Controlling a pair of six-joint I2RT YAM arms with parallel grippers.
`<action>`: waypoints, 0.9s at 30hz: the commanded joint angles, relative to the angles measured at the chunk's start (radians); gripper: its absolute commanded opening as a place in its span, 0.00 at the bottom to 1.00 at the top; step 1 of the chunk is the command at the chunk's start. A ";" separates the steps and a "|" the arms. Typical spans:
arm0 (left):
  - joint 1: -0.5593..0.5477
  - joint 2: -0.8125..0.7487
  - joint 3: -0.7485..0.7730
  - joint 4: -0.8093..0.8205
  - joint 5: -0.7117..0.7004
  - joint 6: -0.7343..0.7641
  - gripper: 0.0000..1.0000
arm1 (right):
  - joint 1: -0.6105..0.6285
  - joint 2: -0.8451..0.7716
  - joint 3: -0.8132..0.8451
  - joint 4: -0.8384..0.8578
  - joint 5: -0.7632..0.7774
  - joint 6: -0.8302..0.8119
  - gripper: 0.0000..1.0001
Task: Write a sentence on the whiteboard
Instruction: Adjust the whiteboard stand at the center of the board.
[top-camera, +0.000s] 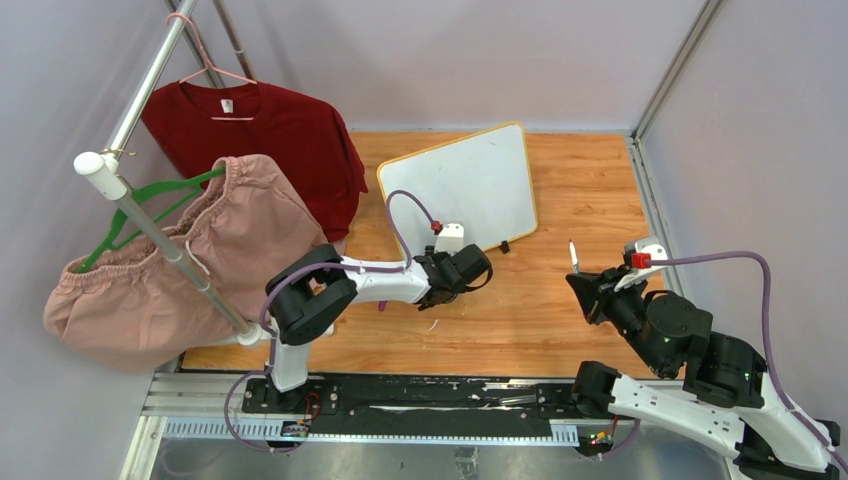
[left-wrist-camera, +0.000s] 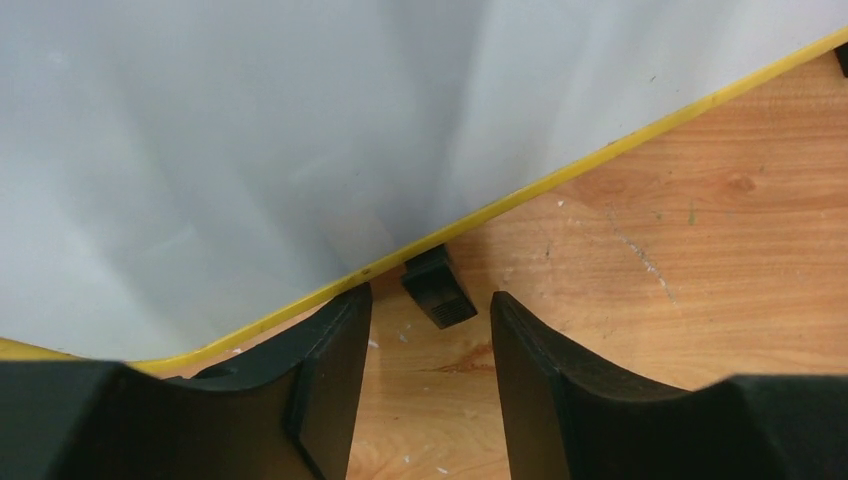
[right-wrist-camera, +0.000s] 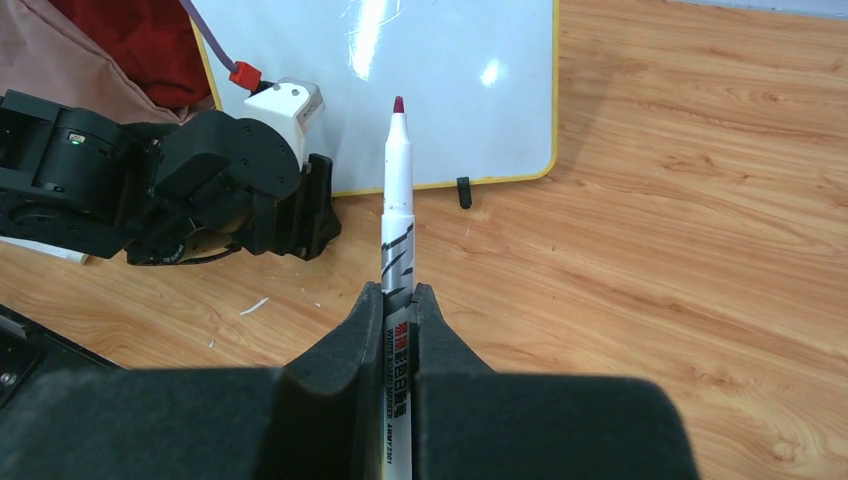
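Top external view puts the whiteboard (top-camera: 460, 185) in the upper middle of the frame, on the wooden worktop (top-camera: 560, 320). It is turned a little askew and its surface is blank, so no sentence is on it yet. My left fingers (left-wrist-camera: 325, 370) stand apart at its near yellow edge, gripping nothing, with one black foot (left-wrist-camera: 438, 290) showing in the gap beyond them. I judge they sit there to steady the board against pen pressure. My right fingers (right-wrist-camera: 440, 330), right of centre in that view, are clamped together on the marker (right-wrist-camera: 398, 190). Its uncapped tip points toward the board but is well apart from it. Gripping low on the barrel leaves the tip free to reach the surface.
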 joint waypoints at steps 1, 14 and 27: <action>0.012 -0.046 -0.075 0.030 0.046 0.054 0.55 | -0.003 -0.016 -0.002 -0.014 0.011 -0.005 0.00; 0.028 -0.006 0.006 -0.031 0.015 -0.135 0.52 | -0.004 -0.029 -0.005 -0.021 0.005 0.005 0.00; 0.030 0.048 0.090 -0.152 -0.090 -0.316 0.46 | -0.003 -0.035 -0.001 -0.031 0.006 -0.005 0.00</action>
